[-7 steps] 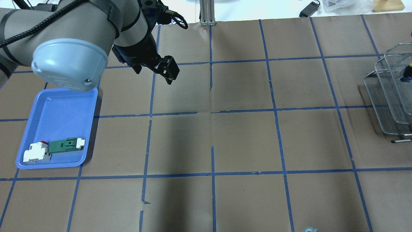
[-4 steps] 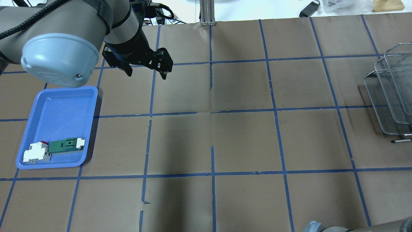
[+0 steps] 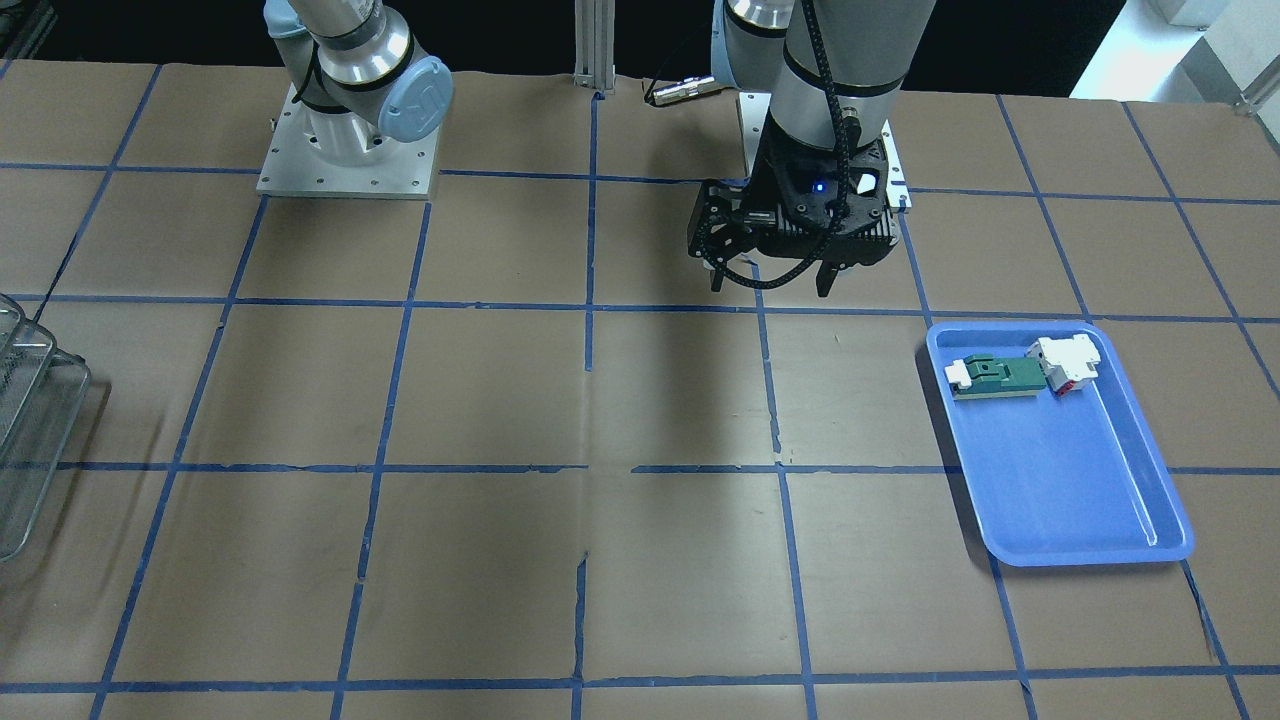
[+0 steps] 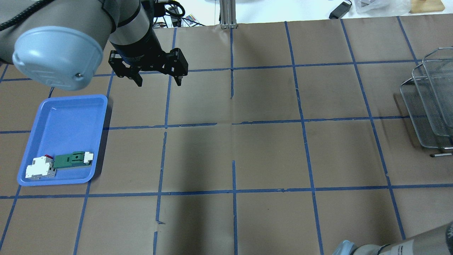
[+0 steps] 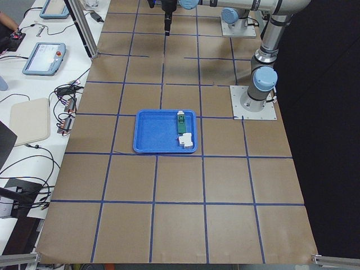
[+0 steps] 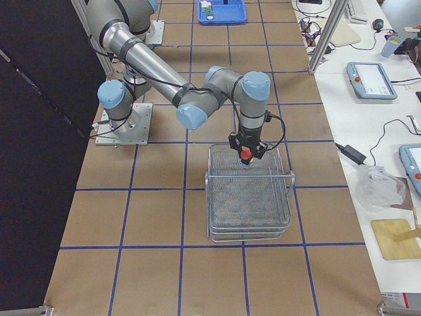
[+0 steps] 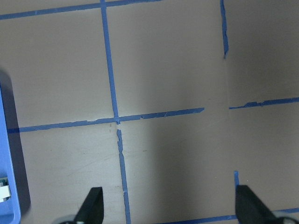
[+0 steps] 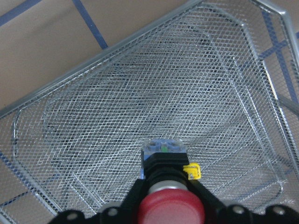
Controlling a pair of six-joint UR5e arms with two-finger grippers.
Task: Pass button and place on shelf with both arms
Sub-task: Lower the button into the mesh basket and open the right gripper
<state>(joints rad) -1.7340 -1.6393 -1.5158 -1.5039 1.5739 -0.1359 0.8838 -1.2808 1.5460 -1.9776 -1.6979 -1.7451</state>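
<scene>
The button (image 8: 170, 211), red cap on a black body, is held between my right gripper's (image 8: 170, 196) fingers, just above the mesh of the shelf (image 8: 140, 107). In the exterior right view the right gripper (image 6: 245, 148) hangs over the back part of the shelf's (image 6: 250, 197) top tier with the button (image 6: 245, 156) in it. My left gripper (image 4: 157, 80) is open and empty above the table near the back left; it also shows in the front view (image 3: 770, 288) and the left wrist view (image 7: 170, 207). The shelf's edge shows at the overhead view's right (image 4: 430, 102).
A blue tray (image 4: 63, 120) at the left holds a green-and-white part (image 4: 72, 159) and a white block (image 4: 39, 168). The same tray (image 3: 1080, 480) is at the front view's right. Part of the right arm (image 4: 407, 244) shows at the overhead view's bottom right.
My left gripper has swung left and turned, its fingers now side by side. The right gripper with the button has left the overhead view; more of the right arm shows at bottom right.
</scene>
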